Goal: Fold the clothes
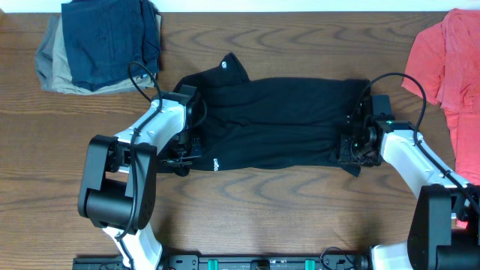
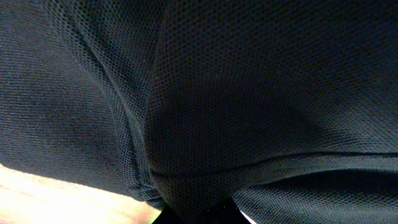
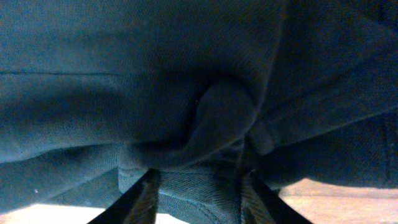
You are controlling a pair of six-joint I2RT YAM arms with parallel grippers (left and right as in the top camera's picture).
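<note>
The black shirt (image 1: 277,124) lies across the middle of the table, doubled into a long band, with its collar (image 1: 229,66) sticking out at the back left. My left gripper (image 1: 184,155) is at the band's left front corner, shut on the fabric. Black mesh fabric (image 2: 249,93) fills the left wrist view, bunches into the jaws at the bottom edge and hides the fingers. My right gripper (image 1: 351,152) is at the right front corner. In the right wrist view its two fingers (image 3: 199,186) are closing on a bunched fold of the shirt (image 3: 155,81).
Folded navy and khaki garments (image 1: 101,45) are stacked at the back left corner. A coral-red shirt (image 1: 450,67) lies at the right edge. The wooden table (image 1: 262,210) shows in front of the black shirt.
</note>
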